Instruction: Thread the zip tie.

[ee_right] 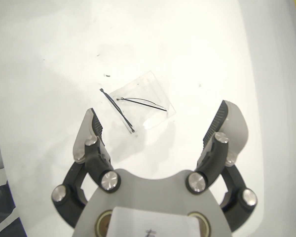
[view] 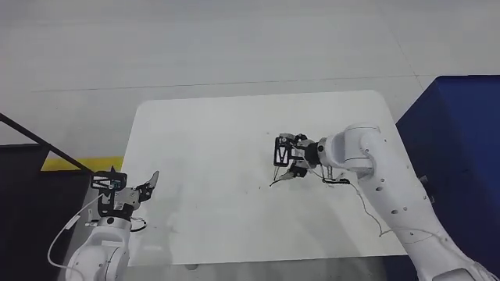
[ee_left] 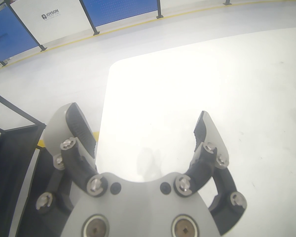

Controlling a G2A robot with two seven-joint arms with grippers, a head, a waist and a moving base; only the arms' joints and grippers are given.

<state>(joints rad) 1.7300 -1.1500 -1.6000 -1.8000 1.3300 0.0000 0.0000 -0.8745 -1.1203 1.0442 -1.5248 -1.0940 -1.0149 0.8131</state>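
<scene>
**Zip ties [ee_right: 117, 110] close under the right gripper [ee_right: 157, 107]**

Both black ties lie flat near the middle of the white table [view: 219, 125], one on a clear plastic sleeve [ee_right: 160, 87], the other half off its edge. In the top view they sit at about 8 o'clock from the right gripper, long axis seemingly 8-to-2. Its jaws stand wide and hold nothing. The left gripper [ee_left: 137, 108], likewise wide and empty, hangs well apart at the table's 9 o'clock edge, so the right arm is nearer.
</scene>
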